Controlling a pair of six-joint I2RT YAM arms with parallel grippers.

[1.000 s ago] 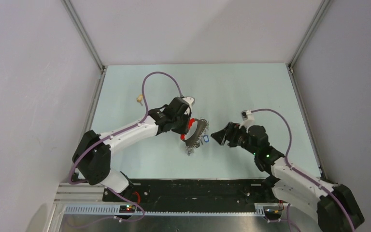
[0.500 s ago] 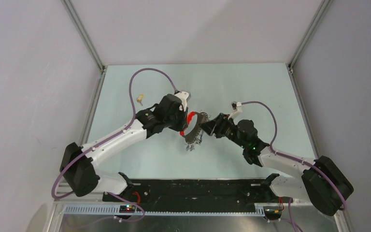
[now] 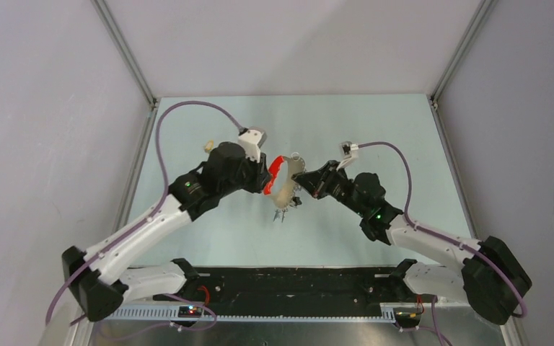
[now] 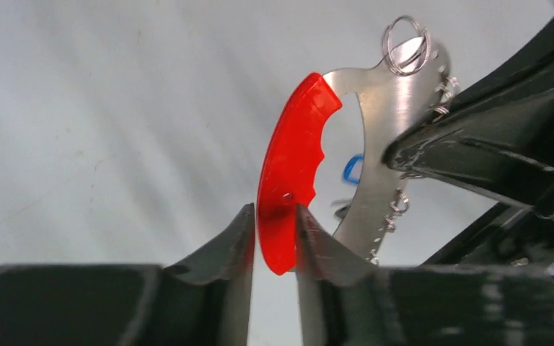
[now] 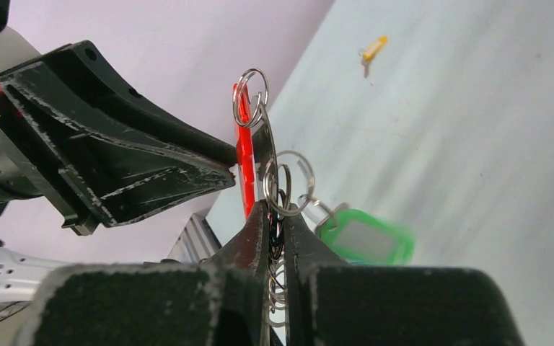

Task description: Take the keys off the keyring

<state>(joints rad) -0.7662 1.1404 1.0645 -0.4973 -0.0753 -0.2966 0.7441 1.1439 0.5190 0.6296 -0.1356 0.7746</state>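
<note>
The keyring [image 3: 275, 173], a red plastic crescent [image 4: 288, 180] joined to a silver metal arc [image 4: 379, 108], hangs above the table between both arms. My left gripper [image 4: 274, 231] is shut on the crescent's lower end. My right gripper [image 5: 275, 216] is shut on the arc's outer edge, with small silver split rings caught between its fingers. Keys [image 3: 283, 210] dangle below the arc. One has a green head [image 5: 368, 241] and one a blue head [image 4: 352, 167]. A loose split ring [image 4: 406, 45] sits at the arc's top end.
A single yellow-headed key [image 3: 207, 147] lies on the pale table [image 3: 375, 130] at the far left, near the left wall. Aluminium frame rails [image 3: 141, 155] border the table on both sides. The black base rail [image 3: 288, 282] runs along the near edge.
My right gripper moved in from the right and shut on the metal arc. The left arm swung back and left, lifting and turning the keyring so it stands more upright.
</note>
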